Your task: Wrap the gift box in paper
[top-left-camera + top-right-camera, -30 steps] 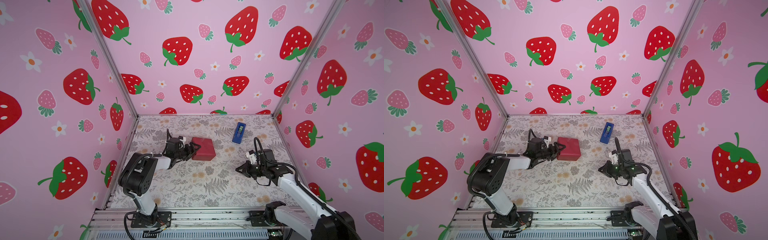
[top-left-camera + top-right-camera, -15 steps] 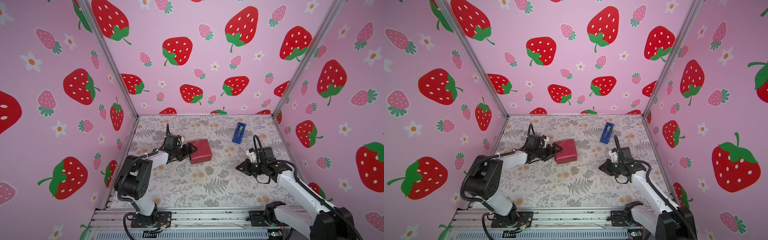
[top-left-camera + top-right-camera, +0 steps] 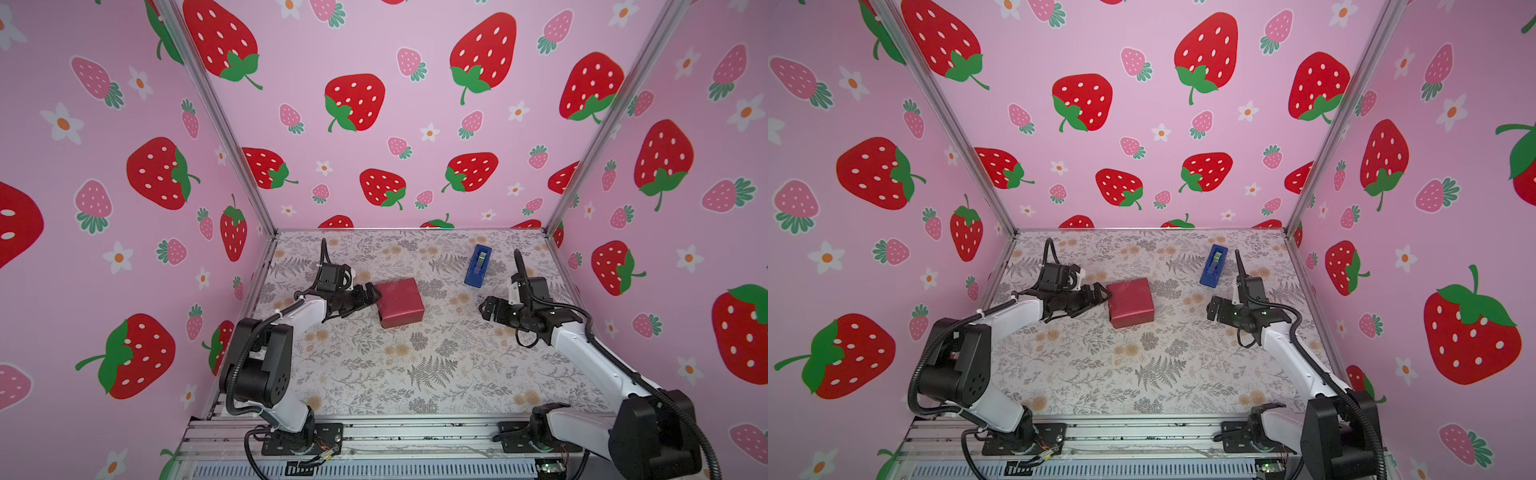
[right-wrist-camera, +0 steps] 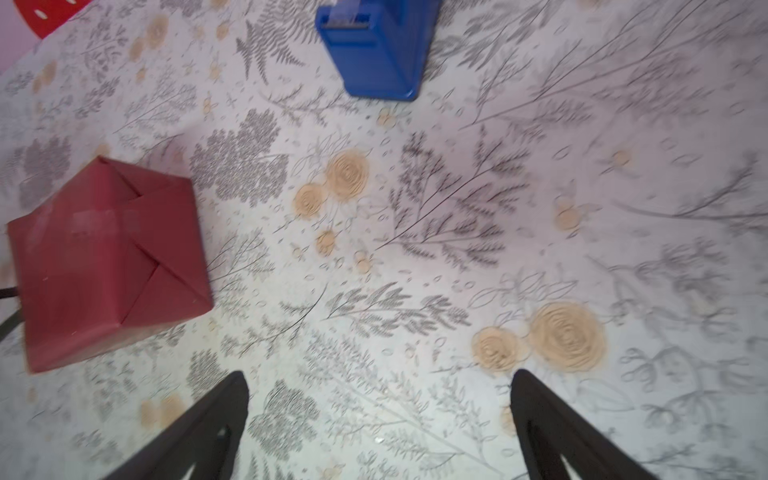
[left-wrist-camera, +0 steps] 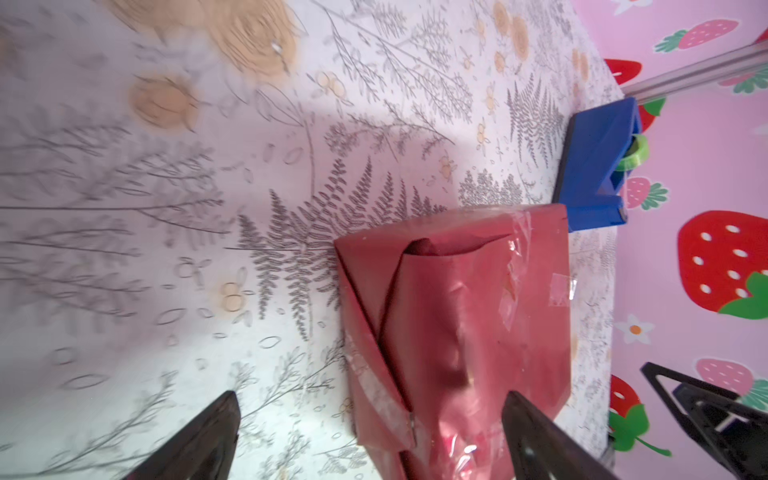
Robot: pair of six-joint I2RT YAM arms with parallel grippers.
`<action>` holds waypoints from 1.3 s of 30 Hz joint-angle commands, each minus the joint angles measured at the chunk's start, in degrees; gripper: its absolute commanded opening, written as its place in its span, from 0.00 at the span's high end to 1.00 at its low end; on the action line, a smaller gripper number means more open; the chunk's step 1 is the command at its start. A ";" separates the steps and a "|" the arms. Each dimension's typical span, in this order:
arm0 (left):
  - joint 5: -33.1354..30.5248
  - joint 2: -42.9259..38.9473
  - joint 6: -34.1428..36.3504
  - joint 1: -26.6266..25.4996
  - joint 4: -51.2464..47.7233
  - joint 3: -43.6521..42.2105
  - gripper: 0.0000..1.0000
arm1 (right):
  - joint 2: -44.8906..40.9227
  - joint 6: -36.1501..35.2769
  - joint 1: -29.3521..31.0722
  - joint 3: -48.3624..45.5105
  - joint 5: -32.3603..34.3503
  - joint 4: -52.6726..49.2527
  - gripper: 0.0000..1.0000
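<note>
The paper [image 3: 400, 302] [image 3: 1129, 302] is folded and taped round the gift box as a dark red parcel in the middle of the table; the box itself is hidden inside. Clear tape and folded flaps show on the paper [image 5: 457, 311] in the left wrist view. My left gripper [image 3: 371, 293] [image 3: 1100, 296] [image 5: 371, 399] stands open at the parcel's left end, holding nothing. My right gripper [image 3: 485, 308] [image 3: 1212, 308] [image 4: 380, 374] is open over bare table, well right of the paper [image 4: 104, 262].
A blue tape dispenser [image 3: 478, 266] [image 3: 1214, 266] [image 5: 594, 166] [image 4: 374, 45] stands at the back right, beyond the right gripper. Strawberry-print walls close in the floral table [image 3: 395, 374] on three sides. A metal rail [image 3: 395, 432] runs along the front edge.
My right gripper has gone from shut to open while moving toward the back. The left arm has drawn back leftward, and the parcel has shifted slightly left and turned a little.
</note>
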 commanded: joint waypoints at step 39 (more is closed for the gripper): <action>-21.14 -3.64 27.08 13.52 50.96 -26.96 0.01 | 21.85 -27.43 -7.47 -28.67 22.67 94.40 0.00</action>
